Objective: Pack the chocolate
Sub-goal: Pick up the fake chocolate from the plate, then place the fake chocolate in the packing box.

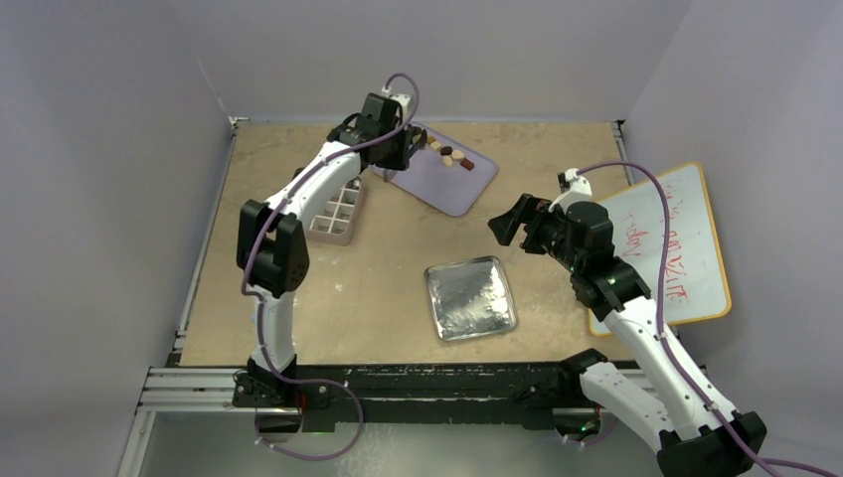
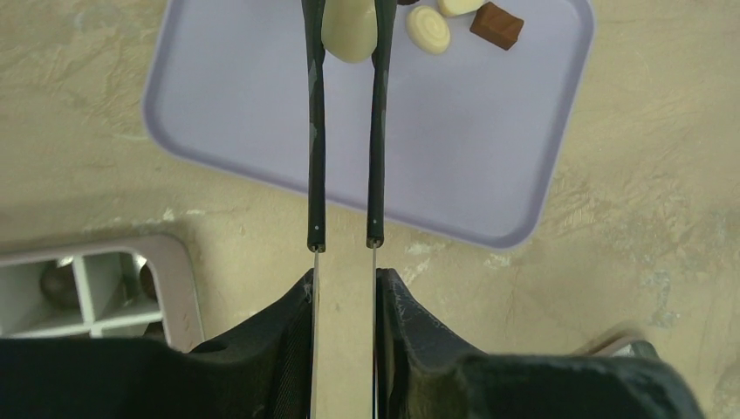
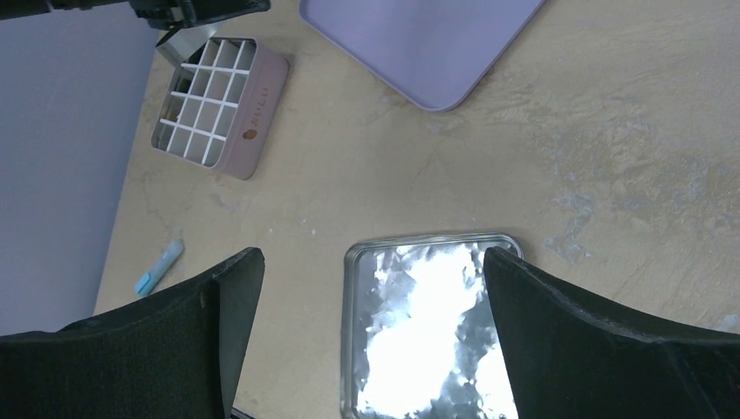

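Left hand point(image 2: 345, 288) with tweezers point(image 2: 315, 157) astride cream chocolate point(image 2: 349, 30) on lavender tray point(image 2: 253, 105)

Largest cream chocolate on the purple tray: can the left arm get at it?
Probably yes. The left gripper holds black tweezers whose tips flank the cream chocolate; nothing lies between them, and neighbouring pieces sit clear to one side.

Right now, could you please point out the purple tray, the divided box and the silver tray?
purple tray point(image 2: 262, 105), left wrist view, bare floor
divided box point(image 3: 262, 98), right wrist view, pink side wall
silver tray point(image 1: 470, 298), top external view, shiny middle
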